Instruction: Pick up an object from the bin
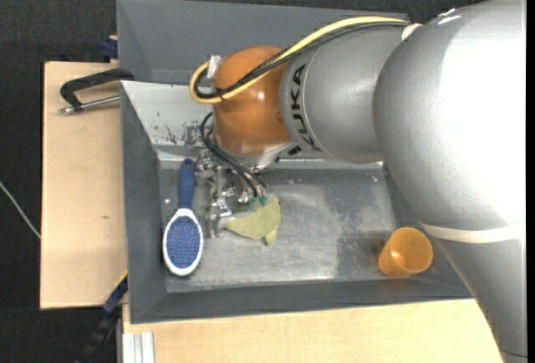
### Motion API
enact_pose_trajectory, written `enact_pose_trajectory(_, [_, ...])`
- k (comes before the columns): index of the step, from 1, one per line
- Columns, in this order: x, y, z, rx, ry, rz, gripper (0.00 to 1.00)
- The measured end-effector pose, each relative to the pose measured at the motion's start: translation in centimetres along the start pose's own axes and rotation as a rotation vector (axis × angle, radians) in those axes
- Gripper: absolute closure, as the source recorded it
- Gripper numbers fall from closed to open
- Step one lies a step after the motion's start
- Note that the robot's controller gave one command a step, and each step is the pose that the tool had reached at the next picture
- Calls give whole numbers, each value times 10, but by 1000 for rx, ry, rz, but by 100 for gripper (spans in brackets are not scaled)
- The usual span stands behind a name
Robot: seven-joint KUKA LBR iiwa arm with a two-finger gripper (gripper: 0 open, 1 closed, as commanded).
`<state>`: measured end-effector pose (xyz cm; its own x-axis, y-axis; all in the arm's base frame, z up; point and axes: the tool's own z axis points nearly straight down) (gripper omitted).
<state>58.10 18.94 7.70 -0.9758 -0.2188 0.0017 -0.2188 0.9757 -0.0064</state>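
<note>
The gripper (222, 204) is down on the floor of the bin (144, 186), between a blue brush (184, 227) and an olive-yellow scrap (257, 224).
At the front left the blue brush lies flat with its white-rimmed oval head nearest and its handle pointing to the back wall, its long axis running front to back. An orange cup (406, 253) sits well apart at the front right. The gripper stands just beside the handle, and the olive-yellow scrap's far edge is hidden beneath it. Its opening and hold cannot be made out.
</note>
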Motion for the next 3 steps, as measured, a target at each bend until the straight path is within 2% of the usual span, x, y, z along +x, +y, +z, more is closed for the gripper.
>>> enact_pose_trajectory(1, [40, -29, 3, -12, -6, 215, 0])
enact_pose_trajectory(2, [41, -30, 3, -10, -3, 217, 100])
enact_pose_trajectory(3, [37, -42, -138, -7, -15, -46, 100])
